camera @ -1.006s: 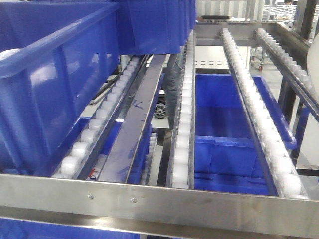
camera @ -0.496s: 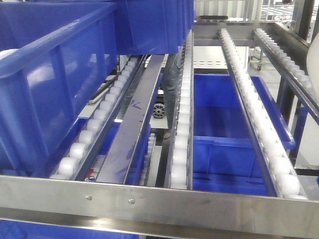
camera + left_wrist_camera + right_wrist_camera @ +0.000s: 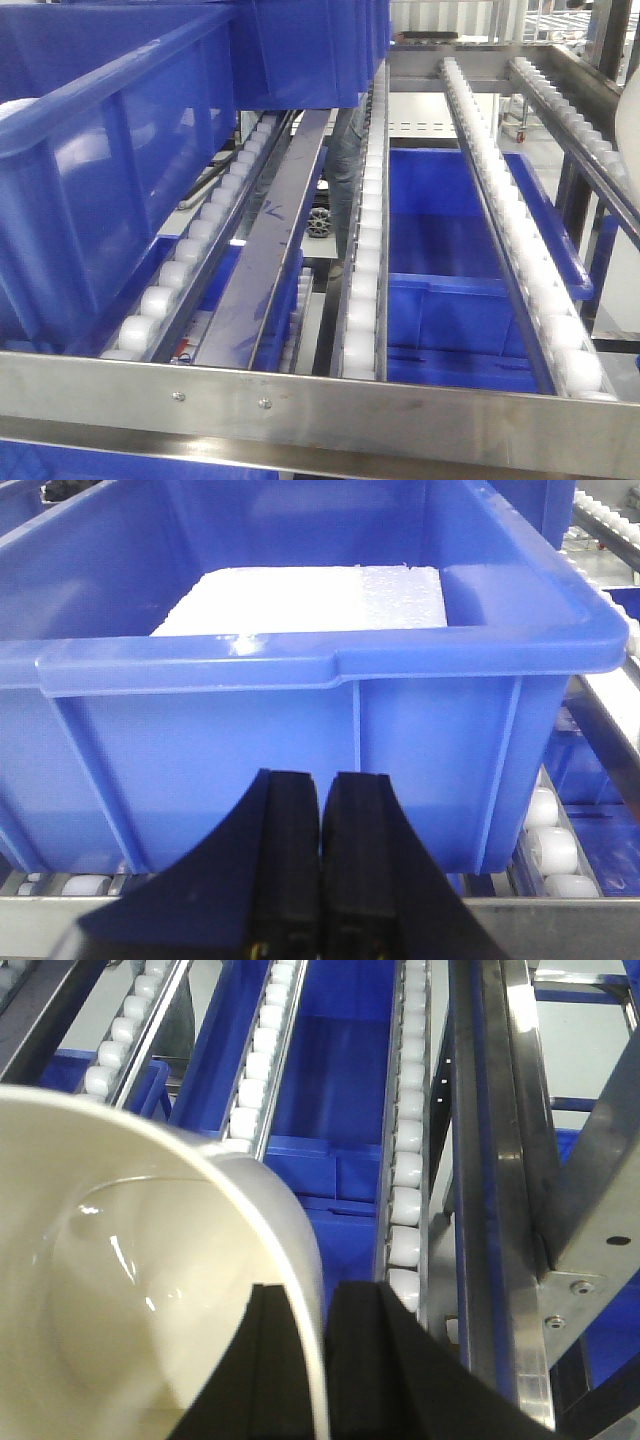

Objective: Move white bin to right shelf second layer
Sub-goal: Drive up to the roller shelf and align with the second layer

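Note:
The white bin [image 3: 120,1290] fills the lower left of the right wrist view, glossy and cream-white, with nothing in it. My right gripper [image 3: 315,1295] is shut on its rim, one finger inside the wall and one outside. The bin hangs above the roller lanes [image 3: 405,1160] of the right shelf second layer. The front view shows those lanes [image 3: 365,250] running away behind a screwed steel front bar [image 3: 320,405]. My left gripper [image 3: 322,780] is shut on nothing, just in front of a blue crate's wall. Neither gripper shows in the front view.
A blue crate [image 3: 300,660] holding a white foam block [image 3: 310,598] stands on rollers before the left gripper. Large blue crates [image 3: 120,150] occupy the left lanes. Another blue crate [image 3: 450,290] sits on the level below. A steel upright [image 3: 590,1190] rises at right.
The front view shifted slightly a second ago and has held steady for the last half second. Nothing on the shelf has moved.

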{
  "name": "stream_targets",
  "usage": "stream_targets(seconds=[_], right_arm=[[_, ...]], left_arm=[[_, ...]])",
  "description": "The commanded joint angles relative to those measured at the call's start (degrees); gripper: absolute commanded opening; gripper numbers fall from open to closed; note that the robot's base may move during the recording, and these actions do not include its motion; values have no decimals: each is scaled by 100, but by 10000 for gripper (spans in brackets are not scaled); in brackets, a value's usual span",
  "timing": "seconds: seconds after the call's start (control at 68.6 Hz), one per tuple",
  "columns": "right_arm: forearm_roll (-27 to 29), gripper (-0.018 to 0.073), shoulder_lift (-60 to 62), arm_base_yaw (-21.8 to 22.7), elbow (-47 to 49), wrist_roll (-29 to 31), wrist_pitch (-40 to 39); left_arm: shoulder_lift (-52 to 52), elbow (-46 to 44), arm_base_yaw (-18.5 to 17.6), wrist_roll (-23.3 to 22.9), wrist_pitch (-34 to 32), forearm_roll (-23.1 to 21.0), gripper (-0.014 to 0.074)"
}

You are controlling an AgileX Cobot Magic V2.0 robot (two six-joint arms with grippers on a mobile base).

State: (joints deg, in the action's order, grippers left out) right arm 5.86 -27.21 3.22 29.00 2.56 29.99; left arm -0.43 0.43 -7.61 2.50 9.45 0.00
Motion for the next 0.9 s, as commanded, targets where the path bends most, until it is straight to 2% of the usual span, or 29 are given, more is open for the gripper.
stream_targets(seconds=[0.0, 0.146, 0.248, 0.321, 0.481, 0.612, 0.758, 0.889], right_arm=[[55, 60, -11, 27, 172, 33, -489], [8, 60, -11, 27, 143, 33, -580], [-496, 60, -65, 14, 137, -29, -536], [-966, 60, -173, -1, 137, -472, -530], [-2041, 63, -632, -213, 281, -2282, -530], [-2875, 64, -1114, -700, 517, -3274, -525], [-3579, 64, -1767, -1526, 864, -3978, -385], [-4293, 64, -2623, -2285, 1271, -4872, -42]], left_arm=[[-79, 211, -18, -30, -502, 0, 85], [-79, 211, -18, -30, -502, 0, 85], [-79, 211, -18, -30, -502, 0, 85], [-79, 211, -18, -30, -502, 0, 85], [-79, 211, -18, -30, -502, 0, 85], [-79, 211, -18, -30, -502, 0, 85], [-79, 211, -18, -30, -502, 0, 85], [-79, 211, -18, -30, -502, 0, 85]])
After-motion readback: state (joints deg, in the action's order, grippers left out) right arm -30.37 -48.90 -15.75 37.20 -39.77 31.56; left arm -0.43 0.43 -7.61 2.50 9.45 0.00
